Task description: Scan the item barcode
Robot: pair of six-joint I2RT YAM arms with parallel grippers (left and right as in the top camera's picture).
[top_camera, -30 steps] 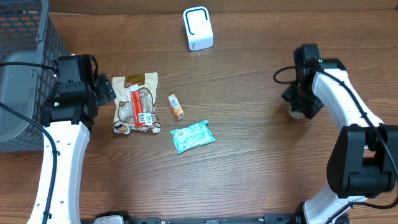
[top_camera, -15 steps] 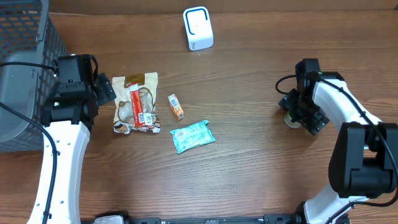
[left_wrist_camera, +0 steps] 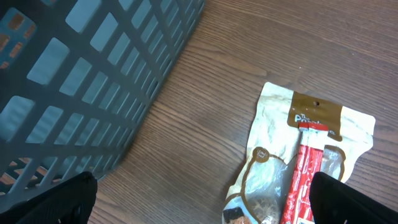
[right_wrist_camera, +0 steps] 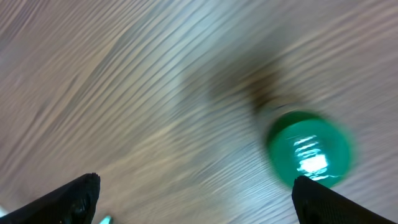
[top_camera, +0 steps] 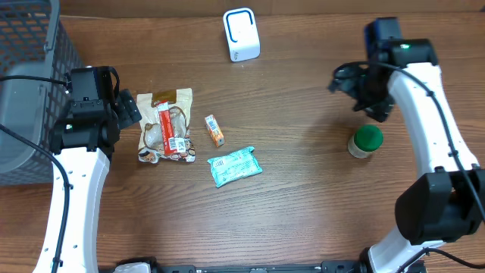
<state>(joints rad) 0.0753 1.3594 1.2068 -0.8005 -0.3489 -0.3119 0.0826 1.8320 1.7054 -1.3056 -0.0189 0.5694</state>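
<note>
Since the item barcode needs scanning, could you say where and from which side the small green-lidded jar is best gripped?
Probably across its round lid, from straight above: the small green-lidded jar stands upright, lid up, with nothing touching it.

Bag (top_camera: 165, 125), box (top_camera: 214, 130) and packet (top_camera: 235, 166) were grouped centre-left (basket (top_camera: 30, 76) further left); jar (top_camera: 365, 142) was set right, scanner (top_camera: 242, 34) behind.

wooden table (top_camera: 303, 197) | far left: mesh basket (top_camera: 30, 45) | far middle: white scanner (top_camera: 242, 35) | left: snack bag (top_camera: 180, 121), orange box (top_camera: 214, 130) beside it, teal packet (top_camera: 235, 166) nearer | right: green-lidded jar (top_camera: 366, 141), upright
</note>
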